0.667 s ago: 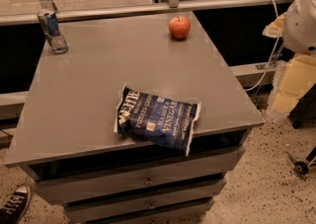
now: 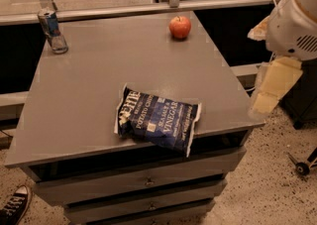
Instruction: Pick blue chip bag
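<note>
Speckled floor [image 2: 270, 189] all around, and right in the middle sits a broad grey cabinet top [image 2: 94, 90], with drawers [image 2: 148, 182] stacked beneath its front edge. Behind it a metal rail [image 2: 124, 10] runs along the far side. Over on the right, clear of the cabinet, looms the white arm housing [image 2: 294, 26], and the gripper [image 2: 274, 86] hangs below it, pale and cream-coloured, just off the cabinet's right edge and above the floor; whether it is apart or together, I cannot tell from here. It holds nothing and is well apart from the target. And there's the blue chip bag [image 2: 158, 120], lying flat near the front of the top, right of centre, white lettering up, white crimped ends at left and right, its near right corner poking over the front edge. Far back, the red apple [image 2: 180, 27] stands near the rear edge. At the back left corner, a blue-and-silver drink can [image 2: 51, 30], upright. Bottom left, a black sneaker [image 2: 14, 204] on the floor
</note>
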Controlling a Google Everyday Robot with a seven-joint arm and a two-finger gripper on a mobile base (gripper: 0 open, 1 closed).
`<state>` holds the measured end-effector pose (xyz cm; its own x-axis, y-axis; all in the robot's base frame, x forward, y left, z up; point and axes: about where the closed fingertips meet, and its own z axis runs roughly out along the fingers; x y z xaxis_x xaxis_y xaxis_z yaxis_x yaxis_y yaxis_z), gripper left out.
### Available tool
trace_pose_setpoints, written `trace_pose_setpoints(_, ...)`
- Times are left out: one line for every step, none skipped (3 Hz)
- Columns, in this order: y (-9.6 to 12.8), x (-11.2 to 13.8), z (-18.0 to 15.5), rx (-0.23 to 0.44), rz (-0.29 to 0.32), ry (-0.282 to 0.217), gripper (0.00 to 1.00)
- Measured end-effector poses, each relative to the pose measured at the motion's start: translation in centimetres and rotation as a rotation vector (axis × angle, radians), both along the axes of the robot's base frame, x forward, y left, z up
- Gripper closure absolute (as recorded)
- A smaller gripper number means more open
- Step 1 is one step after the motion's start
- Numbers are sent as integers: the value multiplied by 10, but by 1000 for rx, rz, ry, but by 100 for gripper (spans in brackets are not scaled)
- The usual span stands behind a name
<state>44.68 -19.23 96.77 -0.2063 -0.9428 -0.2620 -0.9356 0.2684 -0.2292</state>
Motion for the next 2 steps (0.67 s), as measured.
trace_pose_setpoints(47,11,-23,95,15,28,0)
trace_pose_setpoints(86,19,-59,206,-2,96,0)
